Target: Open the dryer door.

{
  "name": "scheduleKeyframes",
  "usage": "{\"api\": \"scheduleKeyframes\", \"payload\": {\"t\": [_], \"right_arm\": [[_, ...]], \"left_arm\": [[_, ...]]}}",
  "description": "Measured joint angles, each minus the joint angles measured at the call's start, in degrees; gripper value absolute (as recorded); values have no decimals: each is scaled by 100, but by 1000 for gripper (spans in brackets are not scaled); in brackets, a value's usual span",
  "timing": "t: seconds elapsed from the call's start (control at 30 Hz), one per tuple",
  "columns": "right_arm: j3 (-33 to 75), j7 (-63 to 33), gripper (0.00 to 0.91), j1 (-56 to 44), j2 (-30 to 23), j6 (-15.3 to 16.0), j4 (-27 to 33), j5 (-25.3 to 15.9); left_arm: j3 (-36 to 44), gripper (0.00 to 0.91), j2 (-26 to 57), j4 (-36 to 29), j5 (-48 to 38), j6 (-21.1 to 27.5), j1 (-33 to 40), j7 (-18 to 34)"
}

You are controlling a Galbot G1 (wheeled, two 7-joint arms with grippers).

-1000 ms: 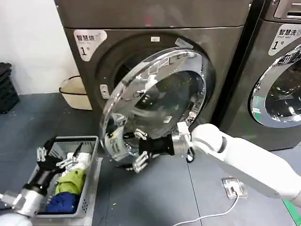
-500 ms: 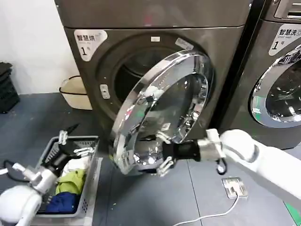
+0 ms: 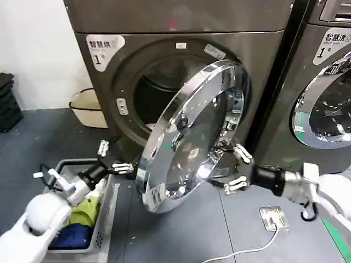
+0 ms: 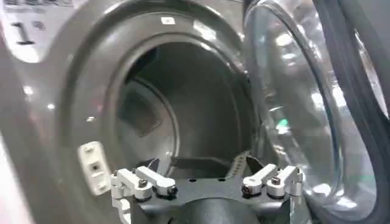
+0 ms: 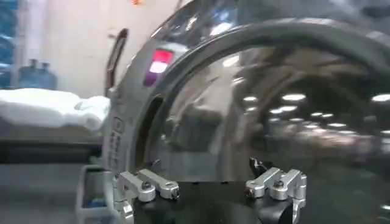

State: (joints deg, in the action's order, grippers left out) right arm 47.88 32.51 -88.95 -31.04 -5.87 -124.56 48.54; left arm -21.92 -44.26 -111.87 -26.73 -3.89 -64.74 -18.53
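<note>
The dryer (image 3: pixel 263 60) stands with its drum opening (image 3: pixel 156 90) uncovered. Its door (image 3: pixel 192 137), chrome-rimmed with clear glass, hangs swung out about halfway, outer face toward me. My right gripper (image 3: pixel 235 169) is open at the door's lower right, close to the outer face, holding nothing. In the right wrist view the door glass (image 5: pixel 274 97) lies just beyond the open right gripper (image 5: pixel 206 162). My left gripper (image 3: pixel 112 159) is open too, raised in front of the drum opening's lower left. The left wrist view looks past the left gripper (image 4: pixel 204 163) into the dark drum (image 4: pixel 183 103).
A grey laundry basket (image 3: pixel 107 219) with clothes sits on the floor under my left arm. A like-coloured neighbouring machine (image 3: pixel 323 109) stands at the right. A socket block with a white cable (image 3: pixel 272 217) lies on the floor. A pale basin (image 3: pixel 86 107) rests by the wall.
The door has swung farther open. My right gripper has slid from the door's lower rim out to the right. My left arm has risen from the basket toward the drum opening.
</note>
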Motion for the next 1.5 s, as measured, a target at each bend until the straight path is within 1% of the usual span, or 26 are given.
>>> {"api": "scheduleKeyframes", "payload": {"t": [0.1, 0.2, 0.33, 0.47, 0.63, 0.7, 0.8, 0.83, 0.9, 1.0, 1.07, 1.13, 1.17, 1.33, 1.5], "right_arm": [[1145, -249, 907, -1141, -525, -178, -204, -86], [2203, -601, 907, -2066, -1104, -279, -372, -318], [3183, -1084, 907, -2653, -1902, -268, -538, -646], [3663, -1368, 907, -2919, -2669, -254, -579, -1008], [4036, -1918, 907, -2971, -3625, -15, -596, -1542], [4168, -2216, 907, -2929, -3970, 204, -556, -1664], [4407, -2575, 907, -2830, -4436, 426, -445, -1922], [4480, -2661, 907, -2803, -4565, 476, -402, -2015], [4644, -2889, 907, -2715, -4821, 479, -270, -2231], [4924, -3155, 907, -2599, -5042, 376, 13, -2348], [5162, -3354, 907, -2508, -5103, 299, 256, -2386], [5382, -3548, 907, -2445, -5111, 293, 505, -2410], [5491, -3617, 907, -2425, -5106, 306, 621, -2423], [6134, -3851, 907, -2354, -4930, 448, 1412, -2769], [6620, -3891, 907, -2267, -4696, 609, 2157, -2880]], "left_arm": [[246, 907, 8, 4, 5, -38, 191, -4], [483, 907, 48, 50, 35, -82, 356, -7], [807, 907, -5, 141, 27, -103, 609, -9], [1104, 907, -57, 238, 19, -119, 874, -11], [1535, 907, -169, 382, 3, -149, 1264, -14], [1737, 907, -231, 457, -11, -153, 1465, -13], [2050, 907, -316, 565, -26, -179, 1790, -8], [2150, 907, -349, 617, -32, -181, 1897, -2], [2353, 907, -419, 699, -48, -184, 2096, -3], [2599, 907, -513, 807, -58, -184, 2348, 10], [2759, 907, -595, 870, -59, -185, 2490, 16], [2915, 907, -671, 922, -61, -185, 2642, 23], [2985, 907, -703, 945, -62, -187, 2708, 24], [3330, 907, -894, 1107, -62, -187, 3040, 54], [3650, 907, -1082, 1253, -32, -182, 3325, 83]]}}
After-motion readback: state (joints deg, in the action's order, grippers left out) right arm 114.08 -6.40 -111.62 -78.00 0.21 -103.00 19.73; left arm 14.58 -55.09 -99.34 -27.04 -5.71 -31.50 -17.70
